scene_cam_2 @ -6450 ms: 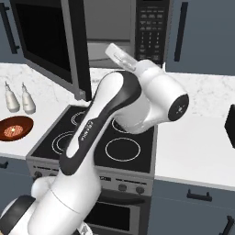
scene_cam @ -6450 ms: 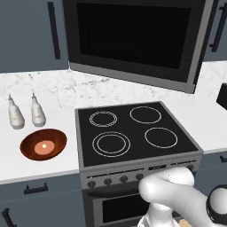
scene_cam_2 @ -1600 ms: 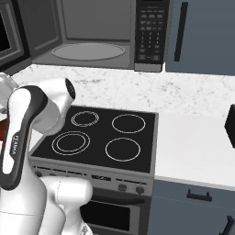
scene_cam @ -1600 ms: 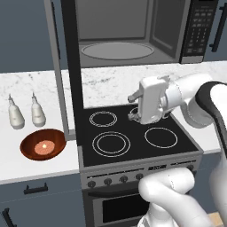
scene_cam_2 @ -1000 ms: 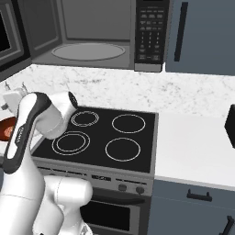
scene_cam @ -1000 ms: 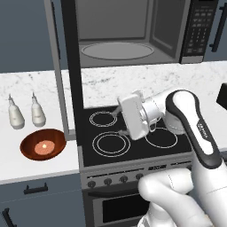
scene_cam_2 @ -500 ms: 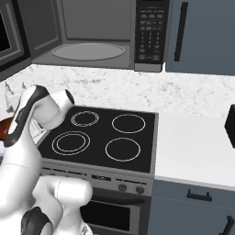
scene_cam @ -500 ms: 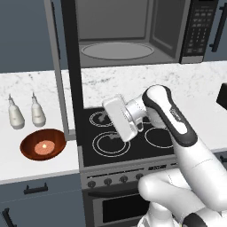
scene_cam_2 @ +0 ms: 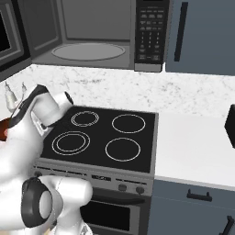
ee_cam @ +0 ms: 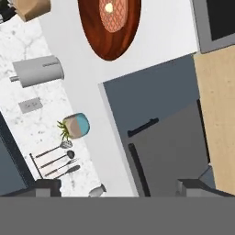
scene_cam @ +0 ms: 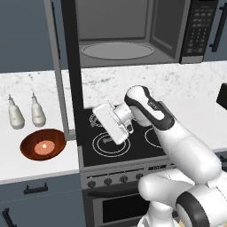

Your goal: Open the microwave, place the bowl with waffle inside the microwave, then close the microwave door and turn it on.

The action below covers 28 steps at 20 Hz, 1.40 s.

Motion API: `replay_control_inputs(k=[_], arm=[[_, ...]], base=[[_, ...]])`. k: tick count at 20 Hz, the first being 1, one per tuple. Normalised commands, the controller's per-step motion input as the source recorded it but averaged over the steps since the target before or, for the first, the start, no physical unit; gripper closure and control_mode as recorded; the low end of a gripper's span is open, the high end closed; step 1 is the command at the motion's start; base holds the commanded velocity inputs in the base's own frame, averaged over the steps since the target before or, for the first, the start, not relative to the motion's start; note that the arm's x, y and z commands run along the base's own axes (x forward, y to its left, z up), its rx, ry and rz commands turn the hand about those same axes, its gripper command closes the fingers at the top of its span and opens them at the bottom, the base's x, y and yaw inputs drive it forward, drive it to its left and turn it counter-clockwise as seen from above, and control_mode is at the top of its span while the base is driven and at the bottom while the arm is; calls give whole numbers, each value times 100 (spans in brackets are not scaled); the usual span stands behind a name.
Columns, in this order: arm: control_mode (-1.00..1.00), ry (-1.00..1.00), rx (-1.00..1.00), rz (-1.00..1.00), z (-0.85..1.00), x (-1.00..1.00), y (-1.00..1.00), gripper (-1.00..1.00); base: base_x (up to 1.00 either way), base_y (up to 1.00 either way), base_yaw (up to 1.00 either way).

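The microwave stands open above the stove, its grey inside and glass turntable bare. The microwave door is swung out to the left and seen edge-on. On the left counter sits the reddish-brown bowl holding the small waffle. In the hand view the bowl and the waffle lie at the top. My gripper is open with nothing between its fingertips. The white hand hovers over the stove's left burners, right of the door's edge and apart from the bowl.
Two pale bottles stand behind the bowl. The black stove top lies below the microwave, whose button panel is at right. A dark block sits on the right counter. A grey canister and a potted plant stand farther left.
The microwave door, partly open in the oldest frames, now stands wide open. Over the last second the hand has swung left and down across the stove towards the bowl's side. The jaws stayed open.
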Motion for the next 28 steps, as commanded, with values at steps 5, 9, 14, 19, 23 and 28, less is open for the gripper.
replay_control_inputs(k=[5,9,14,19,23,28], arm=[[-100,0,-13,0,-46,33,38,-100],[-100,0,-9,0,-33,55,41,-100],[-100,0,-12,0,-45,57,40,-100],[-100,0,-9,0,-36,58,25,-100],[-100,0,-5,0,-34,57,26,-100],[-100,0,-8,-6,-39,43,46,-100]], base=[[0,0,0],[0,0,0],[0,0,0],[0,0,0],[0,0,0],[0,0,0]])
